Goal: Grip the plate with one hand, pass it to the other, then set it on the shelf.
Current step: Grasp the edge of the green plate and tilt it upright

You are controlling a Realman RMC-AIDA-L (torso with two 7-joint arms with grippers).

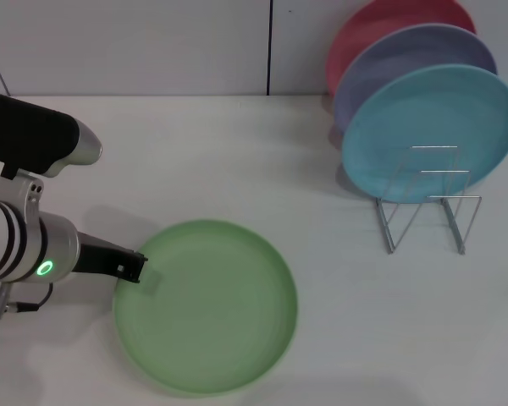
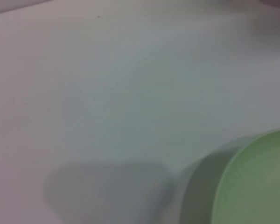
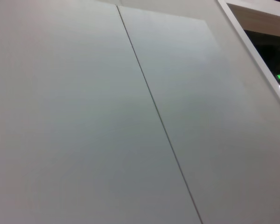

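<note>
From the head camera, the left arm is reaching in low from the left, its green ring glowing, and the left pincer (image 1: pixel 138 269) is sitting at the left rim of the light-green plate (image 1: pixel 207 306), which is lying flat on the white surface (image 1: pixel 237 161). Whether the pincer is grasping the rim I cannot tell. The wire rack (image 1: pixel 427 203) is standing at right, holding a turquoise plate (image 1: pixel 427 127), a lavender plate (image 1: pixel 398 55) and a pink plate (image 1: pixel 381 21) upright.

The left wrist camera is catching only the plate's edge (image 2: pixel 256 186). The right wrist camera is facing a wall panel (image 3: pixel 107 116); the right pincer is showing nowhere.

The plate (image 1: pixel 207 306) lies on the table (image 1: pixel 237 161), the shelf (image 1: pixel 429 211) well to its right.
</note>
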